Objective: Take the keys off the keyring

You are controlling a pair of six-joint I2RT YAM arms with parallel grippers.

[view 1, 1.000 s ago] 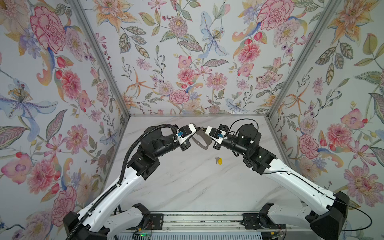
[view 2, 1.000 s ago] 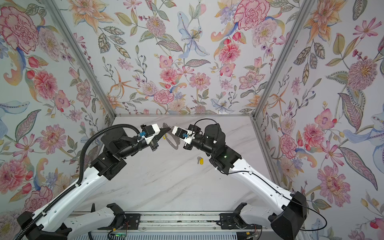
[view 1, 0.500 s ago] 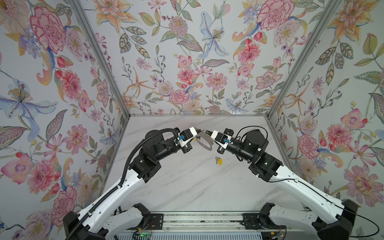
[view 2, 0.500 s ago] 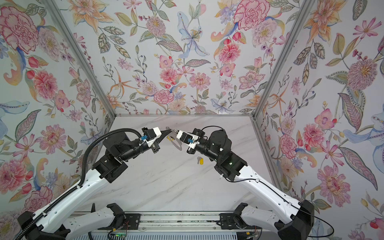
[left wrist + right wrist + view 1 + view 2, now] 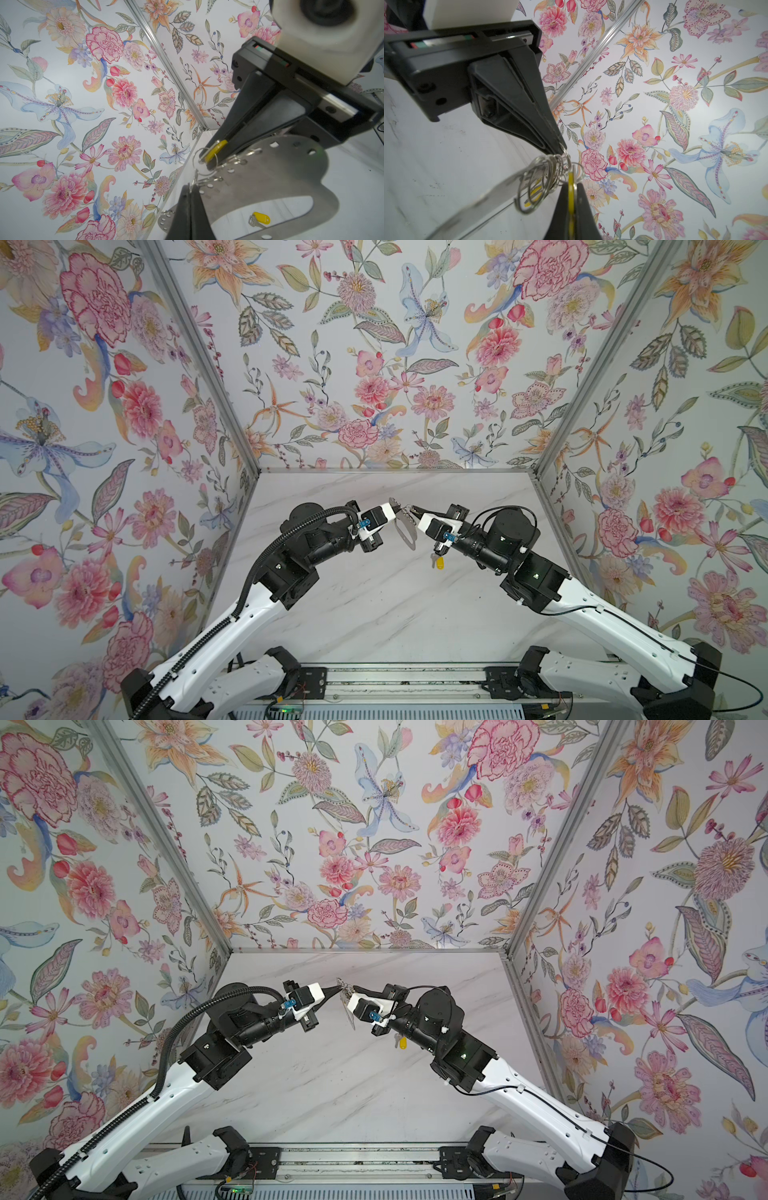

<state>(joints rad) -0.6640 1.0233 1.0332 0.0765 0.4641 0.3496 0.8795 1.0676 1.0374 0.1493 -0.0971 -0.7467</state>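
Observation:
The keyring (image 5: 280,176), a flat grey metal plate with a big rounded opening, hangs in the air above the table, between both arms in both top views (image 5: 406,531) (image 5: 349,1013). My left gripper (image 5: 190,190) (image 5: 398,511) is shut on a thin wire ring at the plate's edge. My right gripper (image 5: 571,187) (image 5: 411,512) is shut on the yellow tag (image 5: 215,149) of one key that hangs from a ring. Several wire rings (image 5: 542,178) bunch between the two grippers' tips. One loose key with a yellow tag (image 5: 438,561) (image 5: 259,218) lies on the table under the right wrist.
The white marble table (image 5: 374,614) is enclosed by flowered walls at the left (image 5: 124,489), back (image 5: 395,385) and right (image 5: 665,489). Both arm bases sit on a rail (image 5: 395,680) at the front edge.
Both shut grippers have drifted a little toward the front with the keyring between them. The right arm's elbow has swung lower and further right.

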